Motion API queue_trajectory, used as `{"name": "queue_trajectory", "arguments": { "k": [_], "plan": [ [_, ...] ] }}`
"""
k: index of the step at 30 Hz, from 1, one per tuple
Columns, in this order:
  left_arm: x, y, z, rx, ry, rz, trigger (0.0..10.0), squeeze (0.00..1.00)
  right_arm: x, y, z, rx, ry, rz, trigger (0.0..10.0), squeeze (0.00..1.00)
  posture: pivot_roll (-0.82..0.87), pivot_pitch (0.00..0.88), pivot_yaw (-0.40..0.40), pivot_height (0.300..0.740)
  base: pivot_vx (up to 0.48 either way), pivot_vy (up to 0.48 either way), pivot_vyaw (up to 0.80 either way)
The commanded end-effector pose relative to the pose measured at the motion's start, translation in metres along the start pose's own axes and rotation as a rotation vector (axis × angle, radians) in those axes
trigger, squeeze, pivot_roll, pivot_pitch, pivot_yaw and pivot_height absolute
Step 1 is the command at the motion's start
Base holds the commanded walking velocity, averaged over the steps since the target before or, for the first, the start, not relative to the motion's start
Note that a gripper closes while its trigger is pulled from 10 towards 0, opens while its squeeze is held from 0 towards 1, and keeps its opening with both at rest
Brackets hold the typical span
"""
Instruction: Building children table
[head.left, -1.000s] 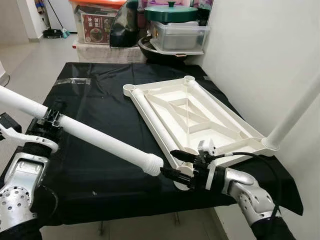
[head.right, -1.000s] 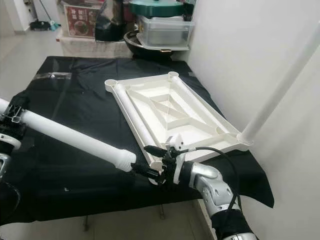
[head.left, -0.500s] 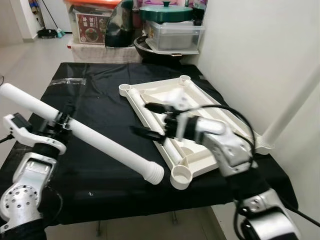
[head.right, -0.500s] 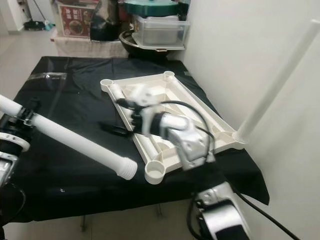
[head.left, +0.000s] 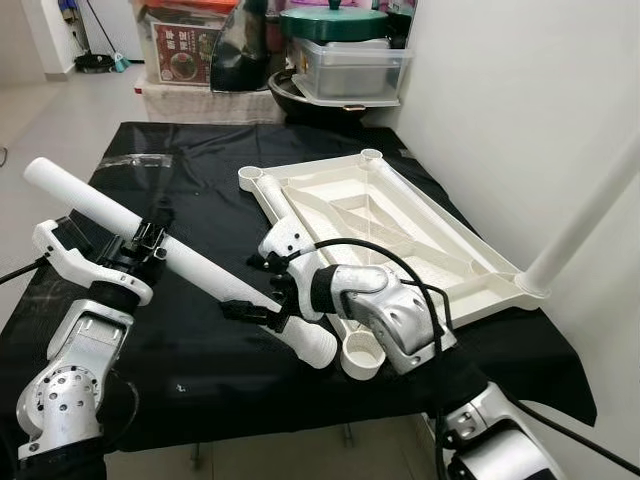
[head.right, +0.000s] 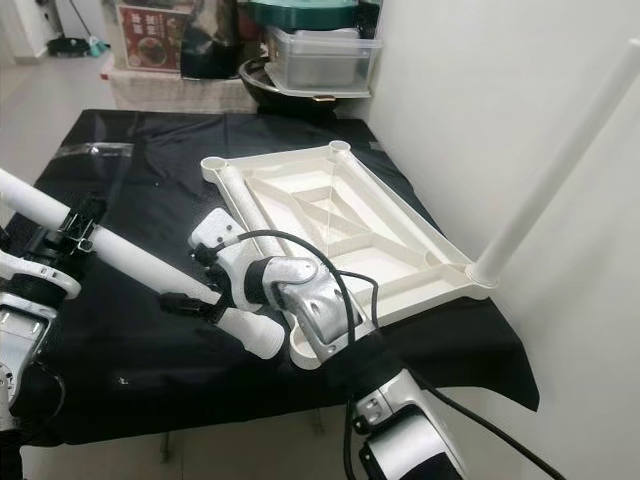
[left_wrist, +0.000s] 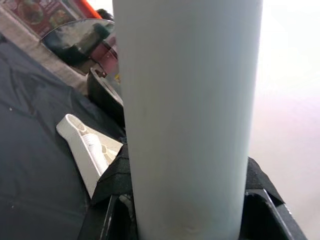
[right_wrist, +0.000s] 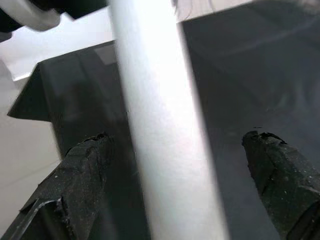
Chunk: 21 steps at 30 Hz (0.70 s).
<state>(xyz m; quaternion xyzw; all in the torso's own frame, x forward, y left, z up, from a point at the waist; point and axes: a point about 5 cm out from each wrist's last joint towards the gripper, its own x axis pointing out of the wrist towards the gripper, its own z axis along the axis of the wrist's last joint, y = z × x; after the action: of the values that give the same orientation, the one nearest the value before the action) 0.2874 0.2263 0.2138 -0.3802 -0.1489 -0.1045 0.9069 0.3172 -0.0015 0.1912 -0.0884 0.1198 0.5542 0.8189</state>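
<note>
The white tabletop (head.left: 455, 235) lies upside down on the black-covered table (head.left: 190, 180). One white leg (head.left: 585, 215) stands fitted in its right corner, and a second leg (head.left: 283, 210) lies along its left inner edge. My left gripper (head.left: 148, 243) is shut on a third long white leg (head.left: 200, 268), held at a slant. The flared end of this leg (head.left: 318, 347) is right beside the tabletop's near corner socket (head.left: 362, 355). My right gripper (head.left: 245, 288) is open, and its fingers (right_wrist: 82, 175) straddle this leg without closing on it.
Storage boxes (head.left: 350, 70), a dark pan and a green lidded pot (head.left: 335, 22) are stacked behind the table. A white wall (head.left: 520, 90) runs close along the right side. Bare floor (head.left: 60, 110) lies to the left. The table's front edge is near my body.
My right arm swung from the tabletop's near corner leftward to the held leg, and its fingers now straddle it. The leg's flared end has moved closer to the corner socket.
</note>
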Motion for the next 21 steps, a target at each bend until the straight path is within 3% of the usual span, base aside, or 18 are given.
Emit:
{"name": "queue_trajectory", "arguments": {
  "k": [1,4,12,16,17,18,19,20,21],
  "plan": [
    [-0.001,0.000,-0.009,0.029,0.041,0.010,10.0,0.00,0.002,0.003,0.002,0.007,0.011,0.014,10.0,0.00,0.11,0.000,-0.106,0.740,0.000,0.000,0.00],
    [0.000,-0.003,-0.012,0.047,0.049,0.000,10.0,0.00,0.008,0.010,0.007,-0.005,0.015,0.043,10.0,0.00,0.11,0.000,-0.109,0.740,0.000,0.000,0.00],
    [0.005,-0.014,-0.017,0.092,0.068,-0.045,10.0,0.00,0.043,0.035,0.002,-0.068,0.135,0.077,10.0,0.00,0.10,0.000,-0.114,0.740,0.000,0.000,0.00],
    [0.006,-0.016,-0.019,0.095,0.076,-0.054,10.0,0.00,0.047,0.042,-0.001,-0.116,0.174,0.120,10.0,0.00,0.10,0.000,-0.134,0.740,0.000,0.000,0.00],
    [0.007,-0.018,-0.021,0.097,0.078,-0.061,10.0,0.00,0.049,0.047,-0.007,-0.145,0.209,0.153,8.7,0.00,0.10,0.000,-0.137,0.740,0.000,0.000,0.00],
    [0.008,-0.020,-0.022,0.099,0.080,-0.066,10.0,0.00,0.051,0.049,-0.013,-0.162,0.240,0.175,3.8,0.00,0.11,0.000,-0.141,0.740,0.000,0.000,0.00],
    [0.008,-0.020,-0.022,0.099,0.080,-0.066,10.0,0.00,0.051,0.049,-0.013,-0.162,0.240,0.175,3.8,0.00,0.11,0.000,-0.141,0.740,0.000,0.000,0.00],
    [0.008,-0.022,-0.023,0.101,0.082,-0.070,10.0,0.00,0.051,0.050,-0.018,-0.168,0.263,0.186,0.0,0.00,0.11,0.000,-0.145,0.740,0.000,0.000,0.00],
    [0.008,-0.023,-0.023,0.102,0.084,-0.072,10.0,0.00,0.051,0.049,-0.020,-0.168,0.275,0.188,0.0,0.00,0.11,0.000,-0.145,0.740,0.000,0.000,0.00]
  ]
}}
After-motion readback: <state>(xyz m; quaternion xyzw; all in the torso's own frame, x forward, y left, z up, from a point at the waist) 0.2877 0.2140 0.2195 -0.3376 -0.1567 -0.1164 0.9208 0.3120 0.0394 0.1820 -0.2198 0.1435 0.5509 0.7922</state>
